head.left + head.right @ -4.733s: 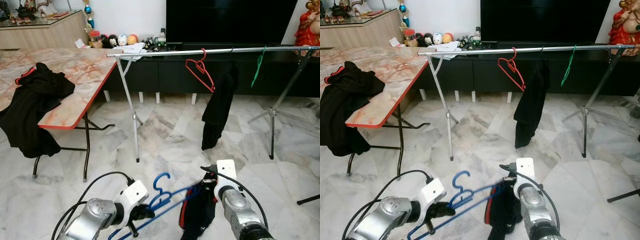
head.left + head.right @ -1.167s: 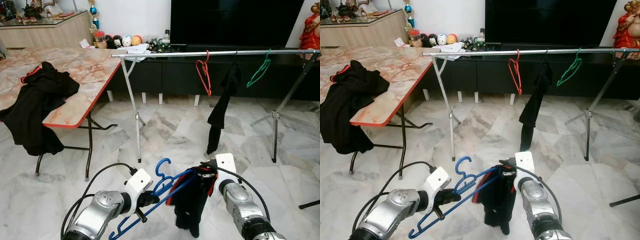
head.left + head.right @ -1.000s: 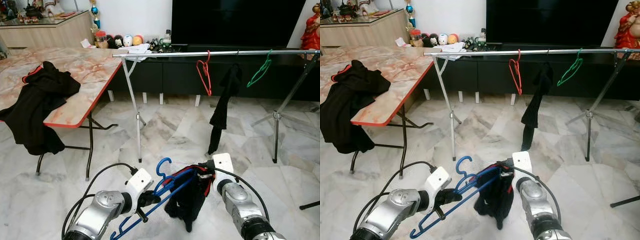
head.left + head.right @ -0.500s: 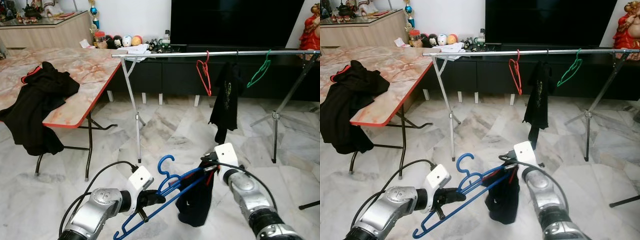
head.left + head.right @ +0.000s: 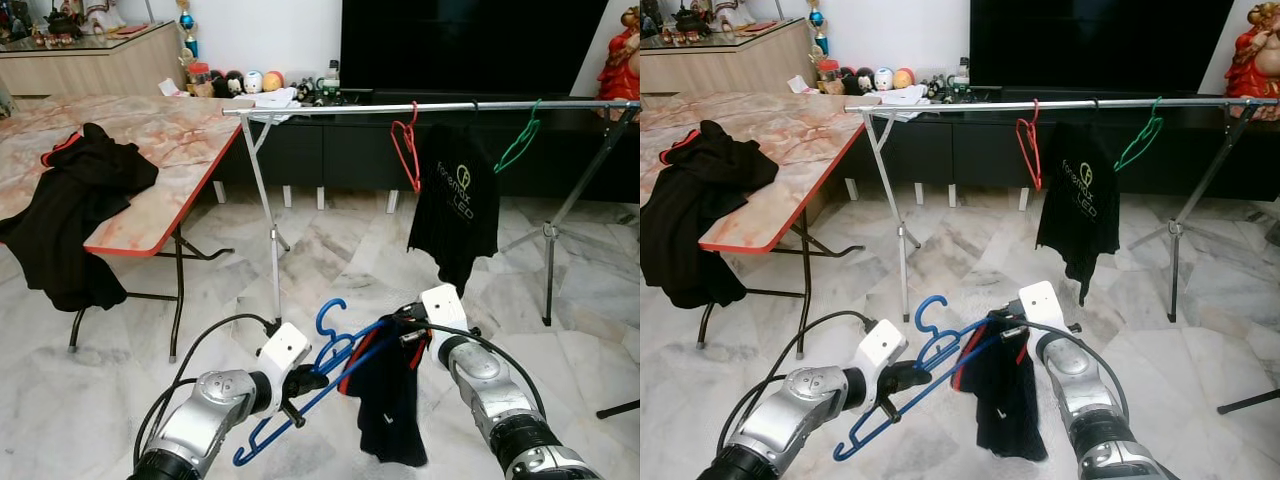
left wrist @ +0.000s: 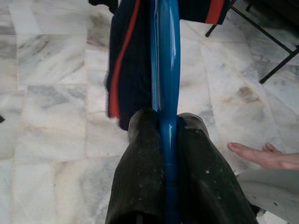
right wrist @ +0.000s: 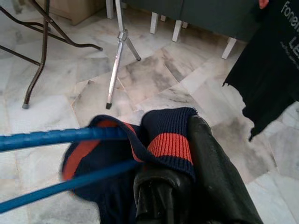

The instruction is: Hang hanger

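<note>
Left gripper [image 6: 168, 135] clamped on stiff blue hanger [image 5: 330, 375], right gripper [image 7: 187, 186] pinching limp navy garment [image 5: 385, 400] collar; best carried near hook.

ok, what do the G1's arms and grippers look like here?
Both arms are rounded silver metal segments with black joints and looping black cables. A white boxy module sits at each wrist. The left gripper and right gripper each have two long, matte black, scuffed fingers.

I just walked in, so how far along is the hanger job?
Partly done. The left gripper grips the blue hanger, and the right gripper pinches the dark garment draped on it. The hanger is not yet hooked on the rail.
</note>
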You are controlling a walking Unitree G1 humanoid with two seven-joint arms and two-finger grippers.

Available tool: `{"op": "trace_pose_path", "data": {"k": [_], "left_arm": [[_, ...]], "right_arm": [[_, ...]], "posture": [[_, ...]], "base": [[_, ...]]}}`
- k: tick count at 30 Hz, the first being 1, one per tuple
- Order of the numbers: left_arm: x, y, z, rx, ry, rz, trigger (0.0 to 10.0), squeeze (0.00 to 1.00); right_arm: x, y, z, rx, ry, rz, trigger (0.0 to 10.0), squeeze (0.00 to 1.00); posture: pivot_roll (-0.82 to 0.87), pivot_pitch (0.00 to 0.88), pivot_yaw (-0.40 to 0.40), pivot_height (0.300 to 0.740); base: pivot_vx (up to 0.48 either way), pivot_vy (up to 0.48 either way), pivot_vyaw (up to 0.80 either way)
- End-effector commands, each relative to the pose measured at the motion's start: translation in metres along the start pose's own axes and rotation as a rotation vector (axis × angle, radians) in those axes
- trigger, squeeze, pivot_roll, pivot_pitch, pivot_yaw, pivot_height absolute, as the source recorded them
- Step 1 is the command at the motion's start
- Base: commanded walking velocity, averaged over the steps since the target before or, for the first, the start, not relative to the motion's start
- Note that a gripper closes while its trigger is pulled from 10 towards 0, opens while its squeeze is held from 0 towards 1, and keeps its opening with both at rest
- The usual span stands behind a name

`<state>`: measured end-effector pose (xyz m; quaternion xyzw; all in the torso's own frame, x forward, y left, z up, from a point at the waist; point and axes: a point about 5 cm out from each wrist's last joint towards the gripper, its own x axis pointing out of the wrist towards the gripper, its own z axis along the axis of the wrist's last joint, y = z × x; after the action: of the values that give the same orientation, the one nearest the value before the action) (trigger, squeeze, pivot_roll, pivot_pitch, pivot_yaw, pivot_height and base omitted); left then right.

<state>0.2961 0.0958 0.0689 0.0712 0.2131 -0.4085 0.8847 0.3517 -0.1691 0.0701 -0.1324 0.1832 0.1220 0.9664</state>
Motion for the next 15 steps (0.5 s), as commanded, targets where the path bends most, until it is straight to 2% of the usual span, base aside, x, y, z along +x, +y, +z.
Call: {"op": "trace_pose_path", "data": {"k": [1,5,8,11,15], "left_arm": [[-0.002,0.003,0.005,0.009,-0.022,0.008,10.0,0.0],[-0.002,0.001,0.003,0.003,-0.02,-0.014,10.0,0.0],[-0.001,0.002,0.0,0.002,-0.014,0.002,10.0,0.0],[0.001,-0.001,0.002,-0.005,-0.02,-0.022,10.0,0.0],[0.001,-0.002,0.002,-0.005,-0.02,-0.027,10.0,0.0]], "right_arm": [[0.001,0.005,0.006,0.013,-0.028,0.033,10.0,0.0],[0.001,0.009,0.014,-0.008,-0.05,0.079,10.0,0.0],[0.002,0.015,0.018,-0.075,-0.014,0.138,10.0,0.0],[0.001,0.019,0.023,-0.081,-0.027,0.172,10.0,0.0],[0.001,0.016,0.024,-0.103,-0.017,0.167,10.0,0.0]], "posture": [[0.01,0.0,0.024,0.74],[0.0,0.0,0.027,0.74],[0.0,0.0,0.027,0.74],[0.0,0.0,0.027,0.74],[0.0,0.0,0.028,0.74]], "base": [[0.0,0.0,0.0],[0.0,0.0,0.0],[0.0,0.0,0.0],[0.0,0.0,0.0],[0.0,0.0,0.0]]}}
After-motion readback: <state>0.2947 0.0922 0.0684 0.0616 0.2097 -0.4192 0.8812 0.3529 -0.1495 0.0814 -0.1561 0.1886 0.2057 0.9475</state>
